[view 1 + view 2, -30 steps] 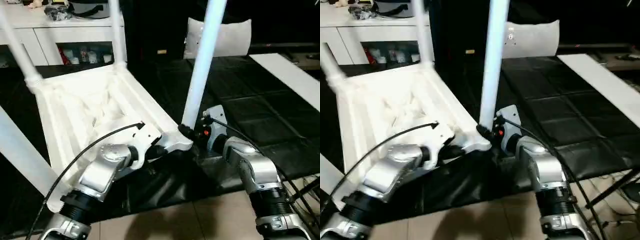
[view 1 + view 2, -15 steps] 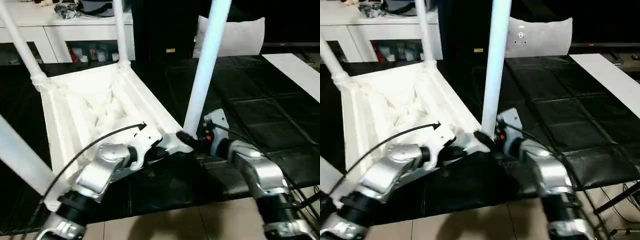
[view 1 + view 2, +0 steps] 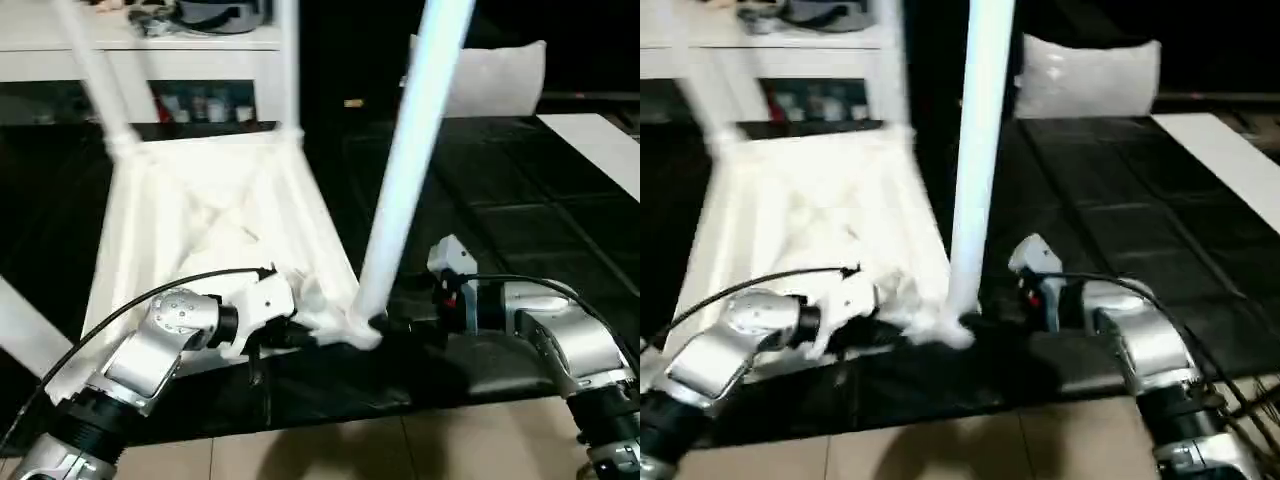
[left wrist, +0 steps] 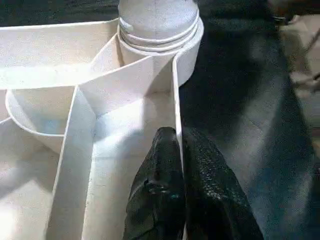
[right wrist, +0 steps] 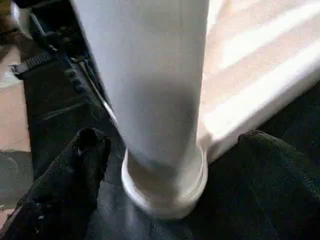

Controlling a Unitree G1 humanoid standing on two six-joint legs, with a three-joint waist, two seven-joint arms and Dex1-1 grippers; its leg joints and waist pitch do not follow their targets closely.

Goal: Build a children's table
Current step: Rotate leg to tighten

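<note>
The white children's table lies upside down on a black mat, ribbed underside up. Its legs stand upward, the nearest leg rising from the near right corner socket. Two more legs rise at the far corners, and another leg crosses the lower left. My left gripper is shut on the thin rim wall just beside that socket. My right gripper is open at the base of the nearest leg, with one finger on each side of it.
A white cabinet with shelves stands behind the table. A white cushion lies at the back right, and a white board at the far right. The black mat ends at a tiled floor near me.
The view has shifted. The table has turned and its near corner has come closer to me, with both grippers staying at it. My right forearm has swung out to the right.
</note>
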